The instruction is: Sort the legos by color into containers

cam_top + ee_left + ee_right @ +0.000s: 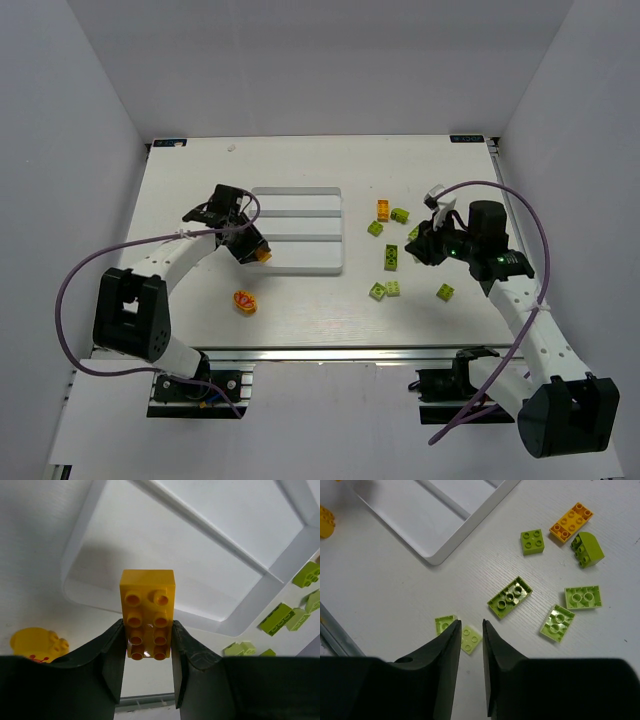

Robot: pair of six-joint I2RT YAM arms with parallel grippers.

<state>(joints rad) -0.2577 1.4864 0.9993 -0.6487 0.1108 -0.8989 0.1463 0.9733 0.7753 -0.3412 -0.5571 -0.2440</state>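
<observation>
My left gripper (250, 247) is shut on an orange brick (263, 254) above the near left corner of the white tray (298, 205). In the left wrist view the brick (147, 611) is pinched between both fingers, studs facing the camera, over the tray's nearest compartment (175, 555). Lime green legos (391, 257) and one orange lego (383, 209) lie scattered right of the tray. My right gripper (424, 246) hovers over them, slightly open and empty. In the right wrist view (471, 625) it is above a pale green square brick (471, 641).
A yellow-orange round toy piece (244, 301) lies on the table near the left of the tray and shows in the left wrist view (37, 644). The tray's three compartments hold nothing visible. White walls enclose the table; its metal rail (320, 352) runs along the near edge.
</observation>
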